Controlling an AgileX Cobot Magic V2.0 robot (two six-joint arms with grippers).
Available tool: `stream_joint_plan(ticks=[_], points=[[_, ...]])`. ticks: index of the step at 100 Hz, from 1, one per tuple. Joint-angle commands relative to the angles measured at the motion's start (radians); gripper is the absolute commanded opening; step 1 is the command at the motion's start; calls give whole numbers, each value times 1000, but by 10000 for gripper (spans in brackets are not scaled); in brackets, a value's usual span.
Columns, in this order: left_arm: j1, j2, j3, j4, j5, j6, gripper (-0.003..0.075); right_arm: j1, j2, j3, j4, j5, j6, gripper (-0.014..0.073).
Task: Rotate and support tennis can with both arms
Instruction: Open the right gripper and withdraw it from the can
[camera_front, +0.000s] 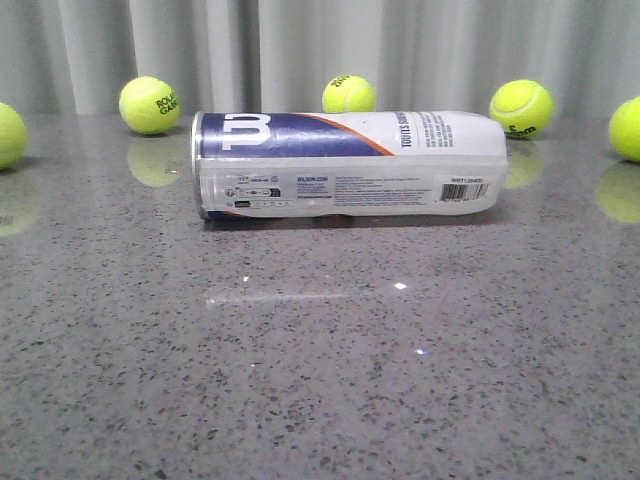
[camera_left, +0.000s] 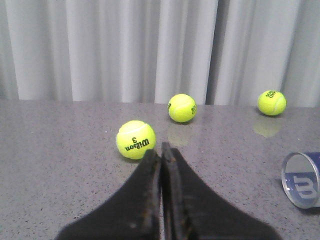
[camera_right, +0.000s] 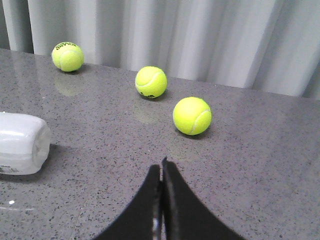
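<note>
A speckled grey stone counter (camera_front: 320, 400) lies glossy in front, the tennis can (camera_front: 345, 163) on its side across the middle, silver rim leftward, neither arm touching it, both left gripper (camera_left: 161, 150) and right gripper (camera_right: 161, 167) jaws pressed together, yellow-green tennis balls (camera_front: 149, 104) beyond, before pale curtains (camera_front: 320, 50).

The tennis can (camera_front: 350, 165) is seen lying on its side on the grey speckled table (camera_front: 320, 380), silver rim turned left, white end right. The big white logo and orange stripe are shown on top, the barcode low at the right. Five yellow-green balls (camera_front: 150, 104) are spread behind it before a pale curtain (camera_front: 440, 45). No gripper is seen to place them against.
</note>
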Motion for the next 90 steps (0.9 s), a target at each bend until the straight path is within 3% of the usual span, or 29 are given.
stream_joint_plan(ticks=[1, 35, 73, 83, 90], points=[[2, 100, -133, -15, 32, -8, -21, -6, 5, -28, 1, -75, -1, -66], [2, 440, -490, -54, 389, -8, -21, -6, 5, -28, 1, -75, -1, -66], [2, 627, -528, -130, 442, 17, -17, -6, 5, -28, 1, -75, -1, -66], [2, 643, -528, -134, 462, 31, 59, -6, 5, -28, 1, -75, -1, -66], [2, 643, -528, -139, 468, 53, 176, -6, 5, -28, 1, -75, -1, -66]])
